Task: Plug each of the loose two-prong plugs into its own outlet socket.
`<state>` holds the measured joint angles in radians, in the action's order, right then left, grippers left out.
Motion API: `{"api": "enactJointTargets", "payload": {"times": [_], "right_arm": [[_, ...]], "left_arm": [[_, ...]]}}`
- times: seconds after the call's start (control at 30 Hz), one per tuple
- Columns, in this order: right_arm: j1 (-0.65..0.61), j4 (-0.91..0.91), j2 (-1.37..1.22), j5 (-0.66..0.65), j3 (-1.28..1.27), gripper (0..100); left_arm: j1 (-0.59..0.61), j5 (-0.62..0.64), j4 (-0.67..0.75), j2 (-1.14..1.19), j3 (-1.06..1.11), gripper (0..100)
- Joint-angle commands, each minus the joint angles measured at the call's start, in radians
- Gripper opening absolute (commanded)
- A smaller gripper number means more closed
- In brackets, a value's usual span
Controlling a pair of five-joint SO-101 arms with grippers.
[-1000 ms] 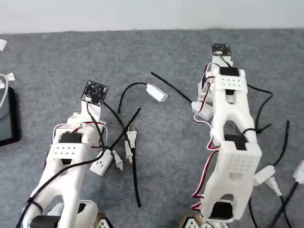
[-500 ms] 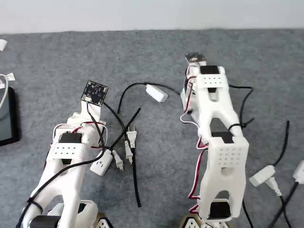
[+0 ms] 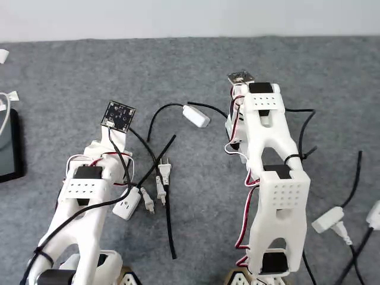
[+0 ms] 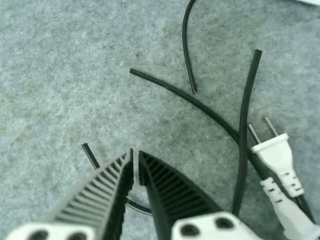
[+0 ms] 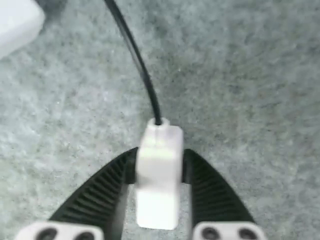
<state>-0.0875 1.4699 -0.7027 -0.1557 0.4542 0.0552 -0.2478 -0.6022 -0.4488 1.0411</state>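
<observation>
On the grey desk (image 3: 71, 71), the right hand (image 5: 160, 156) is clamped on a white block (image 5: 159, 175) that ends a black cord (image 5: 135, 65). The block is gripped on both sides by the ribbed fingers (image 5: 112, 180), with the cord leading away from its far end. Whether this block is a socket or a plug cannot be told. In the high view the right arm (image 3: 273, 154) is stretched toward the far middle of the desk. A white outlet socket (image 3: 196, 116) on its own black cord is seen just to its left.

The left hand (image 4: 136, 155) is held above the desk with its fingers (image 4: 107, 185) drawn together, only a thin slit left between them and nothing gripped. A white two-prong plug (image 4: 274, 152) is seen flat on the desk beside it, among crossing black cords (image 4: 200, 107).

In the high view, the loose plugs are gathered between the two arms. A white socket (image 3: 165, 168) lies farthest, a white plug (image 3: 160, 186) just near of it, and a second white plug (image 3: 146, 199) to the left. A white socket block (image 3: 126, 206) lies touching the left arm (image 3: 83, 202). Another white cord end (image 3: 328, 219) lies at the near right, and a dark device (image 3: 9, 145) at the left edge.
</observation>
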Motion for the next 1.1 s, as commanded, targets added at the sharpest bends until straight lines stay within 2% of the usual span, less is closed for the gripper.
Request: {"api": "enactJointTargets", "payload": {"times": [0.0, 0.3, 0.57, 0.67, 0.83, 1.07], "right_arm": [[-0.01, 0.018, 0.105, 0.046, 0.012, 1.7], [-0.031, -0.004, 0.329, 0.055, -0.238, 0.9], [-0.093, -0.394, 0.837, 0.077, -0.957, 0.9], [-0.096, -0.475, 0.975, 0.046, -1.143, 3.5], [-0.131, -0.496, 0.97, 0.025, -1.234, 16.9], [-0.145, -0.409, 0.918, 0.028, -1.138, 17.3]], "left_arm": [[-0.003, -0.003, 0.028, -0.023, -0.013, 1], [-0.003, -0.003, 0.028, -0.023, -0.013, 1], [-0.003, -0.003, 0.028, -0.023, -0.013, 1], [-0.003, -0.003, 0.028, -0.023, -0.013, 1], [-0.003, -0.003, 0.028, -0.023, -0.013, 1], [-0.003, -0.003, 0.028, -0.023, -0.013, 1]]}}
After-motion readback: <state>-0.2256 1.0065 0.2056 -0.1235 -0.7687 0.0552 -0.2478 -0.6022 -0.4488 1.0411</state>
